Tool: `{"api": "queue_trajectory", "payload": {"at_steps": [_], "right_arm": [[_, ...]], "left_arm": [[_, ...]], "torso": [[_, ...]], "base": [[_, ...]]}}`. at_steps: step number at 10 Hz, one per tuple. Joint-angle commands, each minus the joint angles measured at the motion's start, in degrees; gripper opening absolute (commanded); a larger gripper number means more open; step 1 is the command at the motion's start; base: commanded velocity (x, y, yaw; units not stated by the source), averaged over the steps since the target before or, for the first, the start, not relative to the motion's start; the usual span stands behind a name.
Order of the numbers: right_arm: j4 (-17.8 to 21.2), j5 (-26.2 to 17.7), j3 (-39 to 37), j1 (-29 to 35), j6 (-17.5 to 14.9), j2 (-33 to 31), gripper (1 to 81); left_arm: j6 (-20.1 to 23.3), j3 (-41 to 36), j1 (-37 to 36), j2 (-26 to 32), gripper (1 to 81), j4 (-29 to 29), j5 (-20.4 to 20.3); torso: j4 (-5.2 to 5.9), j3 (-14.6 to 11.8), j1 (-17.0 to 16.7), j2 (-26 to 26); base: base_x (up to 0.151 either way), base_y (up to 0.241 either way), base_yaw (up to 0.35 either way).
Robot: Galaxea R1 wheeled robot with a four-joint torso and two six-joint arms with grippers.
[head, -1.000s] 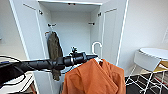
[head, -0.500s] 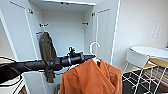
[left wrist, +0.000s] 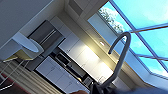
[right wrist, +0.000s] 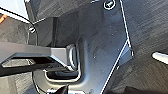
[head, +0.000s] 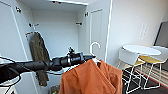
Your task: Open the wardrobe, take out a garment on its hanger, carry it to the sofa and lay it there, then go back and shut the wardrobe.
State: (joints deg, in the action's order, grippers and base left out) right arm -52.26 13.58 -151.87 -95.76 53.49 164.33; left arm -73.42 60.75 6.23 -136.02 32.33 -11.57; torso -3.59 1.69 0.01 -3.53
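Garment (head: 92, 78) on hanger (head: 94, 48), left hand (head: 90, 58) gripping, arm horizontal

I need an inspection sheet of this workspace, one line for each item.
Surface: dark floor.
Job's things: wardrobe open, both doors apart; orange garment on white hanger, outside the wardrobe.
Clutter: olive jacket hanging inside at the left.
Grippers: left hand at the hanger's neck; fingers not clear.
Cables: thin black cable along the left arm.
Surroundings: round white table, white and yellow chairs, white wall.
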Motion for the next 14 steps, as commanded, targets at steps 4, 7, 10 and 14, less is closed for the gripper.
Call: {"api": "queue_trajectory", "payload": {"at_steps": [4,7,10,14], "right_arm": [[-0.47,-1.8,0.01,2.01,0.21,0.14,81.1],[-0.47,-2.33,-0.17,2.28,-0.23,1.64,81.1],[-0.21,-2.33,-0.43,2.36,-0.23,1.65,81.1],[0.23,-1.89,-0.61,2.1,0.03,1.47,81.1]], "left_arm": [[-0.32,-1.15,-10.93,-1.09,1.0,0.01,-4.43],[-0.14,-0.71,-9.79,-2.86,1.0,0.19,-3.99],[-0.14,-0.8,-9.61,-3.21,1.0,1.07,-3.81],[-0.14,-0.98,-9.6,-2.86,1.0,1.07,-4.43]], "torso": [[0.02,0.0,0.0,0.0],[0.0,0.0,0.0,0.0],[0.0,0.0,0.0,0.0],[0.02,0.0,0.0,0.0]], "base": [[0.0,0.0,-0.2],[0.0,0.0,-0.206],[0.0,0.0,-0.209],[0.0,0.0,-0.228]]}}
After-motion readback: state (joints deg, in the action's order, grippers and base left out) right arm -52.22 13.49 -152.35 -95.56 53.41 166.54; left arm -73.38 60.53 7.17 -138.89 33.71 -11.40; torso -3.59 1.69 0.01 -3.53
